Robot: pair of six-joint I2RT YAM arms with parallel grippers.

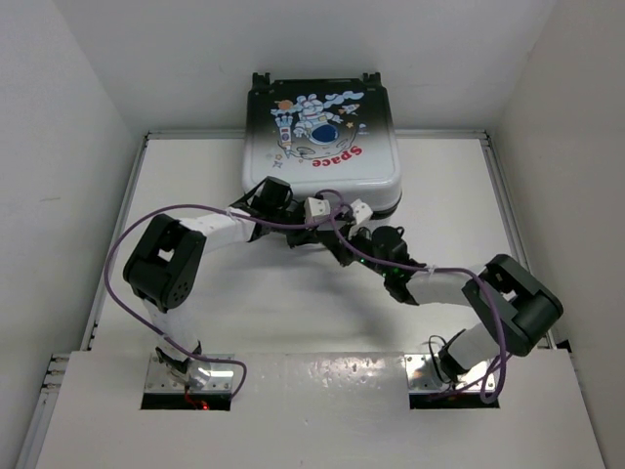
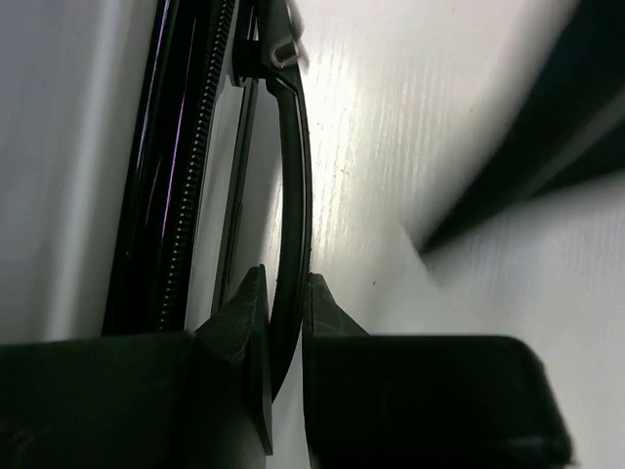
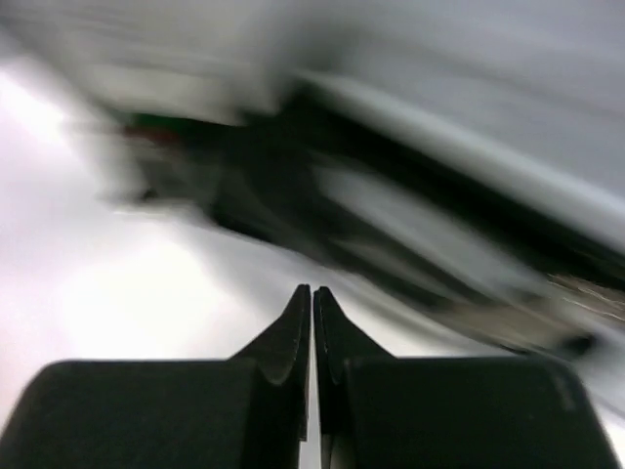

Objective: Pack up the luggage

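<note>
Luggage: the luggage point(image 1: 322, 137) lies flat at the far middle of the bench point(image 1: 293, 322), shell shut, astronaut print and red "Space" lettering facing up. Black wheels sit at its far edge, by the back wall.
Left fingers: my left fingers point(image 2: 256, 303) are pinched onto a thin black band point(image 2: 296, 176), which passes up between the two tips.
Band: it curves away from my tips and ends at a small white clip point(image 2: 283, 49). It runs beside a line of zipper teeth point(image 2: 190, 176) on the dark edge of the case. I cannot tell what the band is fastened to.
Left arm: in the top view it reaches to the middle of the near edge of the luggage, wrist low over the bench.
Right fingers: my right fingers point(image 3: 303, 322) are pressed together tip to tip with nothing between them.
Right arm: in the top view it stretches toward the near edge of the luggage, just beside my left wrist.
Right wrist view: heavily blurred. Only dark and pale streaks beyond the tips, so I cannot tell what lies ahead.
Cables: purple cables point(image 1: 125, 298) loop along both arms.
</note>
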